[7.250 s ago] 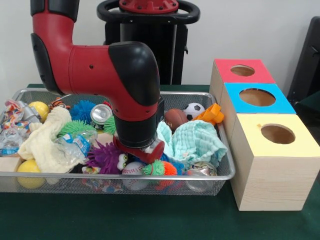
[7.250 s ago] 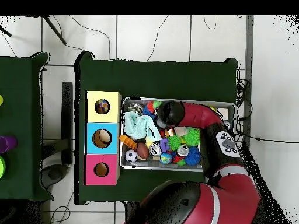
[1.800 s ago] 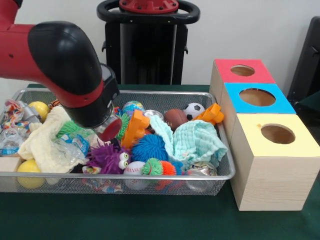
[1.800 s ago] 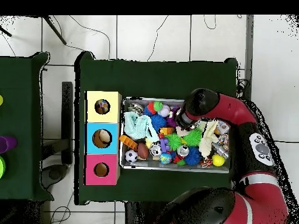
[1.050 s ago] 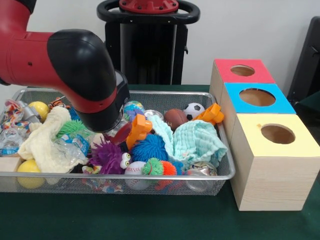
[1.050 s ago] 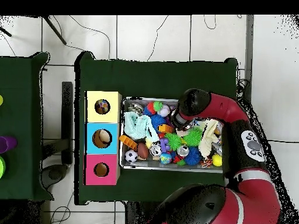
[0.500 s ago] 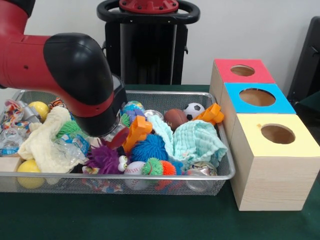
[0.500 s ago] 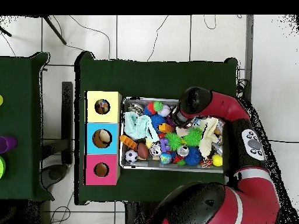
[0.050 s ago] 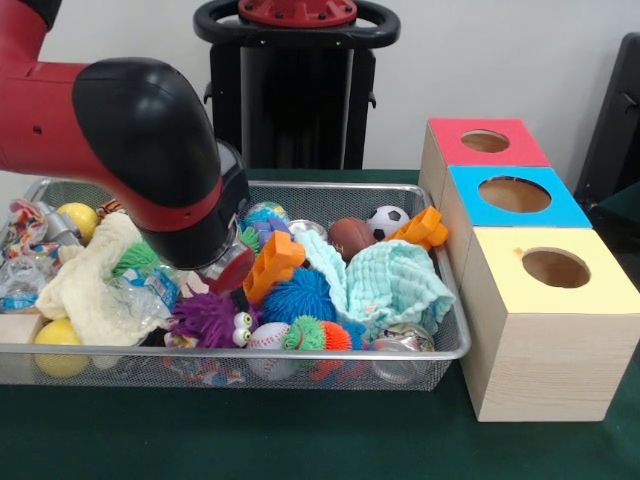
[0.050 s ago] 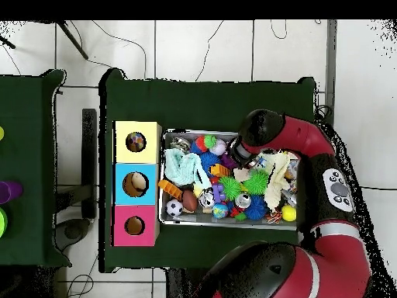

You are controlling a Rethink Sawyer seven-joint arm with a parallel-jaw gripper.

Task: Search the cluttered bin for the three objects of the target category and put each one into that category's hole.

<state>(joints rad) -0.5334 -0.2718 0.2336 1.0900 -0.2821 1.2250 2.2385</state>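
Nearest us, a baseball sits at the bin's front rim, a purple fuzzy toy at its nine o'clock. Behind them the gripper hangs low mid-bin, an orange block near it at three o'clock; whether the fingers grip, I cannot tell. Farther back: football, soccer ball. Looks like the search-and-grasp step; next, a firm hold, then carry toward the boxes.

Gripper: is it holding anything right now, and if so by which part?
Cannot be told. The gripper sits low in the bin, right beside the orange toy, but the arm's bulk hides its tip in both views, so whether it holds anything can't be confirmed.
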